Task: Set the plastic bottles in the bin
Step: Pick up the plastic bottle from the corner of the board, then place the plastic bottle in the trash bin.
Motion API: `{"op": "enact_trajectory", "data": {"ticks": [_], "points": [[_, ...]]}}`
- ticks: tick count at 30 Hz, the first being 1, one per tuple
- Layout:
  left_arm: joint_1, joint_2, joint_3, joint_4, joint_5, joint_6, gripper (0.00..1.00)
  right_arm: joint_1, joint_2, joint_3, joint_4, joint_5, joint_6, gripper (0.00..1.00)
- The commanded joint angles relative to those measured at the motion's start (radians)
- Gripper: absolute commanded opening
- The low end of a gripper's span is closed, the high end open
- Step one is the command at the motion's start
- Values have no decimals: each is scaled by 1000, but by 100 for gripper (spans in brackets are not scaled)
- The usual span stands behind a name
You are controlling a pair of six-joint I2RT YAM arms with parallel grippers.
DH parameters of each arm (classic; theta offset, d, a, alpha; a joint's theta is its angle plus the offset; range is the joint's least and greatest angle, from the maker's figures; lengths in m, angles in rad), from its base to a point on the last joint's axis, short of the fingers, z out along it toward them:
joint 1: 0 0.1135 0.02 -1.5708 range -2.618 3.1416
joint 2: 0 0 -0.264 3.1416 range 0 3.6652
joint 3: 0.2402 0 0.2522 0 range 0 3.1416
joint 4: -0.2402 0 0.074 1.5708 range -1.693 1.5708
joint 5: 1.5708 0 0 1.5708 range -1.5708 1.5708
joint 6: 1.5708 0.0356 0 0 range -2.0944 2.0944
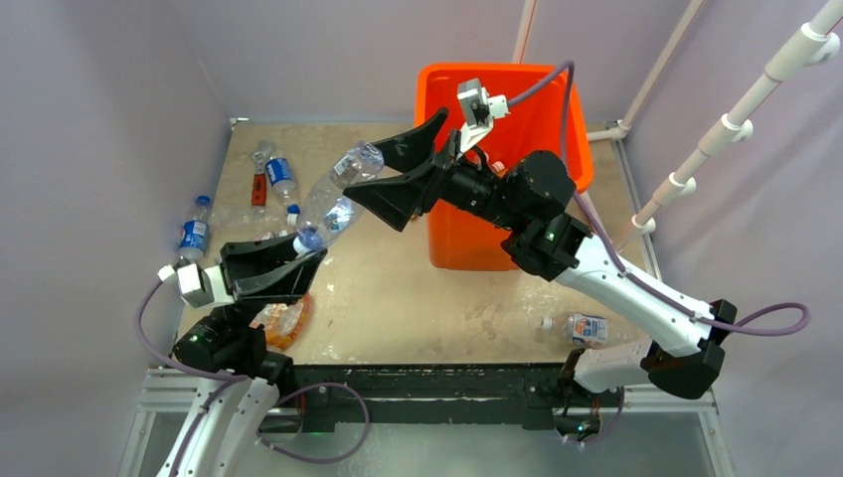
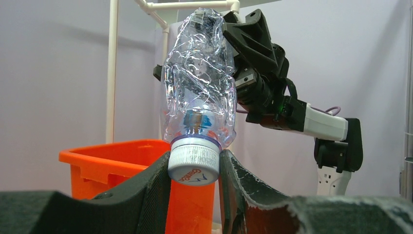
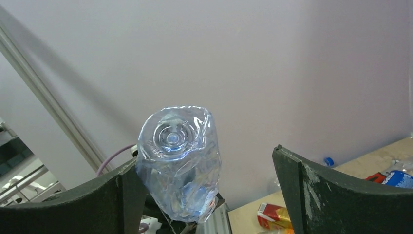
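the left gripper (image 2: 195, 161) is pinching the held bottle (image 2: 199, 83) by its white cap (image 2: 194, 169), one finger pressed in on each side. from that pinch the bottle's long axis runs up and away toward the far right, and its base points at the right gripper (image 1: 376, 174), whose fingers are spread wide. in the right wrist view the base sits between those fingers, close against one and well apart from the other; i cannot tell whether it touches. the right arm is the one nearer the bin (image 1: 429, 91), which stands at the far right just behind it, so a handover looks like the step in hand. the bottle is clear and badly crumpled, with a clear label with blue and white print and a faint blue tint near the neck. other bottles (image 1: 194, 237) lie on the table (image 1: 398, 298).
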Motion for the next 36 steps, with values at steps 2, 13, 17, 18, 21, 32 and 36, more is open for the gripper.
{"op": "enact_trajectory", "data": {"ticks": [2, 13, 17, 18, 21, 32, 36], "points": [[-5, 21, -1, 45, 25, -14, 0, -5, 15, 82, -64, -47, 15, 98], [-5, 60, 0, 74, 71, -14, 0, -7, 62, 116, -100, -90, 50, 51], [-5, 51, 25, 13, 66, -3, 0, -8, 64, 115, -93, -105, 56, 33], [-5, 46, 36, -25, 63, 4, 10, -7, 62, 115, -93, -105, 55, 30], [-5, 39, 86, -157, 49, 37, 56, -9, 45, 103, -96, -96, 44, 23], [-5, 17, 249, -756, -256, 179, 97, -8, -198, 20, -99, 244, -223, 21], [-5, 4, 229, -809, -355, 185, 96, -8, -292, -71, -16, 400, -351, 21]]}}
